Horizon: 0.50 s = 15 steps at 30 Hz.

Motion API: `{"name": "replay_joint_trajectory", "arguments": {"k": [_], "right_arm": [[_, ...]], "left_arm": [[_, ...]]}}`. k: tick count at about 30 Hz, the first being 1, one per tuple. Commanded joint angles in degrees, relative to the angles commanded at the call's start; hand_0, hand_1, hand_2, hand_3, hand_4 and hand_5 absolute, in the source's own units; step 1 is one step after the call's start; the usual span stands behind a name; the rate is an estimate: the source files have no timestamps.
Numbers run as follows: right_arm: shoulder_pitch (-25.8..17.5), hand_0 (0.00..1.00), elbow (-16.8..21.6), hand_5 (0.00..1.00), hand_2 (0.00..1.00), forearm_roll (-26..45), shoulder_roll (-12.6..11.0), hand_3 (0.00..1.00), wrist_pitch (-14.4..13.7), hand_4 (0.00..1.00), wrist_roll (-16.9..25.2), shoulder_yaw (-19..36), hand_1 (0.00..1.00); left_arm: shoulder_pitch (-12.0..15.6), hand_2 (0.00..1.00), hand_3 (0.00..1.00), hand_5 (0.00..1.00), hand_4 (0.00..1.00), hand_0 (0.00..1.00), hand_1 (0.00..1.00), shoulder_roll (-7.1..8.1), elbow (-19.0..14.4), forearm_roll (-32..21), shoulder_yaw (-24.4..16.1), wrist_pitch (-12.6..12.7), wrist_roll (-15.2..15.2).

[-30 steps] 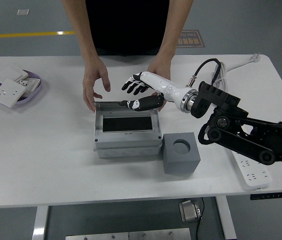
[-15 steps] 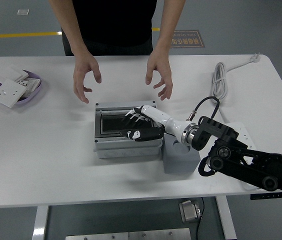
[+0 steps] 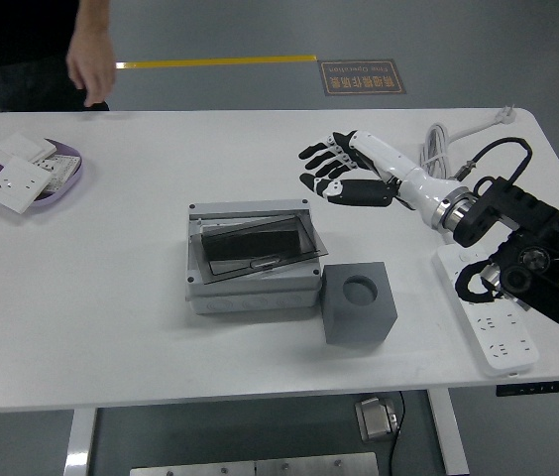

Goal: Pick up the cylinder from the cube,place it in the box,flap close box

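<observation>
The grey box [image 3: 252, 258] sits mid-table with its dark-windowed flap [image 3: 258, 246] lying down over the opening, slightly askew. The grey cube [image 3: 359, 303] stands against the box's right front corner; its round hole is empty. The cylinder is not visible. My right hand [image 3: 337, 174] hovers above the table, up and to the right of the box, fingers spread and holding nothing. My left arm is out of view.
A purple dish [image 3: 54, 171] with white switch plates [image 3: 14, 184] sits at the far left. A white power strip [image 3: 496, 322] and a coiled cable [image 3: 436, 149] lie at the right. A person's hand [image 3: 91, 59] is beyond the far-left edge.
My right hand lifted off the box flap and moved up and right, away from the box. The flap now lies down. The person's hands left the box and the person stepped away to the left.
</observation>
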Motion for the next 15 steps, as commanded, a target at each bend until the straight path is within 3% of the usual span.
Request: {"name": "replay_joint_trajectory", "arguments": {"k": [6, 15], "right_arm": [[-3.02, 0.668, -4.25, 0.389, 0.668, -0.79, 1.12, 0.688, 0.76, 0.671, 0.59, 8.47, 0.639], [-6.03, 0.665, -17.66, 0.389, 0.664, -0.77, 8.0, 0.682, -0.57, 0.653, 7.62, 18.56, 0.639]], "left_arm": [[-0.08, 0.575, 0.597, 0.212, 0.705, 0.567, 0.614, 0.07, 0.1, -1.12, 1.18, -0.02, -0.01], [0.18, 0.574, 0.598, 0.212, 0.705, 0.567, 0.614, 0.03, 0.32, -1.62, 1.75, -0.02, 0.54]]}}
